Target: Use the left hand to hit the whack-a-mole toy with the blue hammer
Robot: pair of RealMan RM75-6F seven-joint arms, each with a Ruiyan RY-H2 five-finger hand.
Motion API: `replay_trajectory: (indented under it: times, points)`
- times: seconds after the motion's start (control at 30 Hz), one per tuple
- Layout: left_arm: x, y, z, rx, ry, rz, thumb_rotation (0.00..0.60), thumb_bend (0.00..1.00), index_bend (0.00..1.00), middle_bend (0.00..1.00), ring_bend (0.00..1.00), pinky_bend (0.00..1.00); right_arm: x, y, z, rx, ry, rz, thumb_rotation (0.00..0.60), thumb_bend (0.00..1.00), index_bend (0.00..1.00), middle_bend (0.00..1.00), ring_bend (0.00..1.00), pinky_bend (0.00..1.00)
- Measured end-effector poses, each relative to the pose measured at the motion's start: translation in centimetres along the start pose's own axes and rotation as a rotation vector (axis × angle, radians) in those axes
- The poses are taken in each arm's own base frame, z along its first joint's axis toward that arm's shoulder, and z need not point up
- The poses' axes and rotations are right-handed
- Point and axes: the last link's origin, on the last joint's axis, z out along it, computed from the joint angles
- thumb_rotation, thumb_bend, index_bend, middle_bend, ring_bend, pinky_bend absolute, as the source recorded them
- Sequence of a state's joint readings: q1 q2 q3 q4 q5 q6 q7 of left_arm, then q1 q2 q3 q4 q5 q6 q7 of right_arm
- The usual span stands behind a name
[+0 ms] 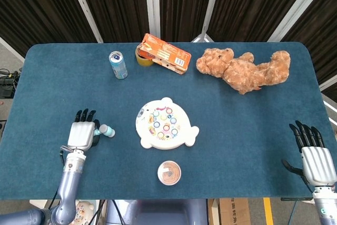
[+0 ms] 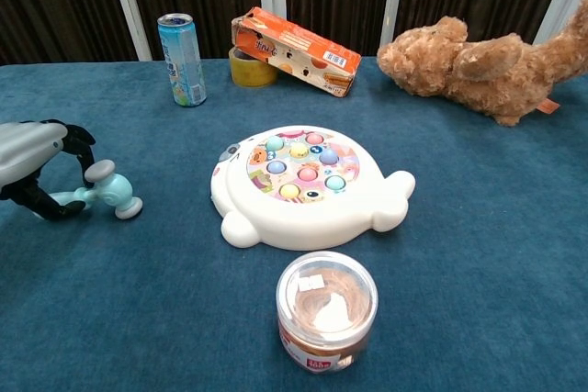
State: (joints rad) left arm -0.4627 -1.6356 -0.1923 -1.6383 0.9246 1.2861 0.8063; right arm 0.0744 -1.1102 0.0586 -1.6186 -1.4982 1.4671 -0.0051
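Blue hammer (image 2: pixel 99 194) lies flat on the desk (image 1: pixel 237 130) to the left of the whack-a-mole toy (image 1: pixel 165 125), well apart from it, with its long axis running roughly left to right: the grey-faced head points toward the toy and the pale handle points away from it, straight into the left hand (image 1: pixel 82 134). That alignment is what the coming move depends on. In the chest view the left hand (image 2: pixel 35 164) arches over the handle end, dark fingers (image 2: pixel 72 140) curling down on the far side and the thumb reaching under on the near side, so the handle sits inside the curl. Whether the fingers already press on it I cannot tell; the hammer rests on the desk and looks not yet lifted, so I judge the hand to be closing around the handle rather than holding it firmly.

From the head view the hammer head (image 1: pixel 106 130) pokes out just beyond the thumb edge of the hand on the toy's side, which confirms the hand covers the handle only. Once gripped, the hammer would need to be raised and carried toward the toy's coloured buttons (image 2: pixel 301 161), which sit on the toy's top face.

The right hand (image 1: pixel 316 160) hovers far on the opposite side of the toy, near the desk's edge, fingers apart and holding nothing; the left is plainly the nearer one.
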Motion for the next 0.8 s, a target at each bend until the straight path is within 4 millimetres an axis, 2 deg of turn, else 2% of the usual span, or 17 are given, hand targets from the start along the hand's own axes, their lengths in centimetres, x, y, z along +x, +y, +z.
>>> replay_trajectory:
  times: [0.37, 0.8]
  points:
    - [-0.39, 0.51, 0.03, -0.003, -0.009, -0.026, 0.6, 0.36, 0.47, 0.11, 0.0, 0.07, 0.01, 0.04, -0.06, 0.0, -0.002, 0.001, 0.6, 0.19, 0.0, 0.0, 0.0, 0.0]
    - [-0.5, 0.84, 0.3, 0.004, -0.013, -0.037, 0.6, 0.41, 0.48, 0.12, 0.0, 0.07, 0.02, 0.07, -0.09, -0.002, -0.005, 0.006, 0.6, 0.19, 0.0, 0.0, 0.0, 0.0]
